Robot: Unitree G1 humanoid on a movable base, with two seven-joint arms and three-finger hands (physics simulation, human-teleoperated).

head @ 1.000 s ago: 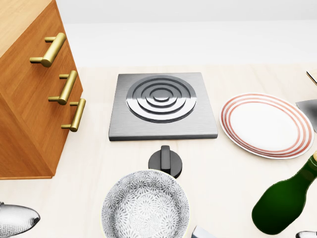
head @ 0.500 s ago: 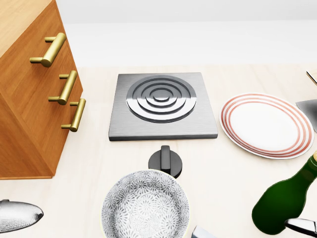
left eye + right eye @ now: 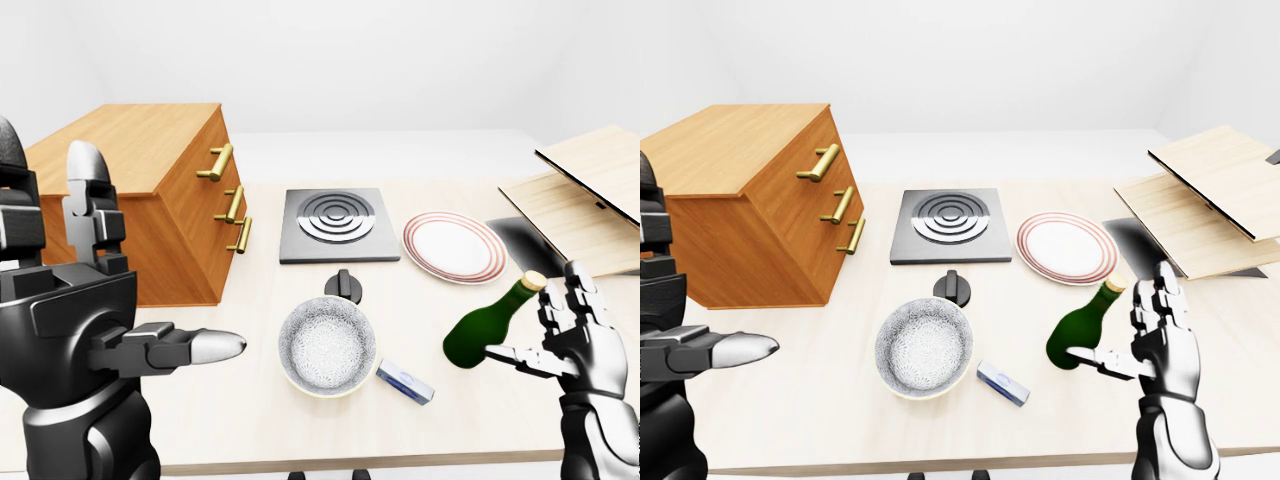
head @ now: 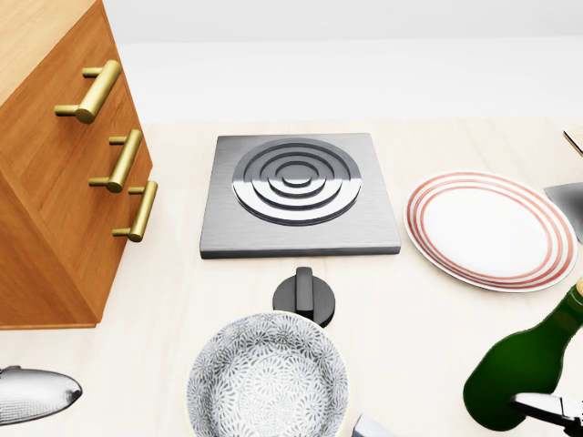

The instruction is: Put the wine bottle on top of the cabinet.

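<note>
The green wine bottle (image 3: 483, 328) lies on the table at the right, its neck pointing up and right in the left-eye view. My right hand (image 3: 540, 330) is open just right of it, thumb tip by the bottle's body, fingers not closed round it. The wooden cabinet (image 3: 150, 200) with three brass handles stands at the left of the table; its flat top is bare. My left hand (image 3: 150, 270) is open and empty, raised at the left below the cabinet in this view.
A grey burner plate (image 3: 332, 223) lies mid-table, a black knob (image 3: 345, 286) and a patterned bowl (image 3: 328, 346) below it. A red-rimmed plate (image 3: 455, 246) is above the bottle. A small blue-and-white box (image 3: 405, 381) lies by the bowl. Wooden boards (image 3: 580, 200) stand at the right.
In the head view my right thumb has come in at the bottom right and now lies against the bottle. My left fingertip has edged slightly right. The bottle has not moved.
</note>
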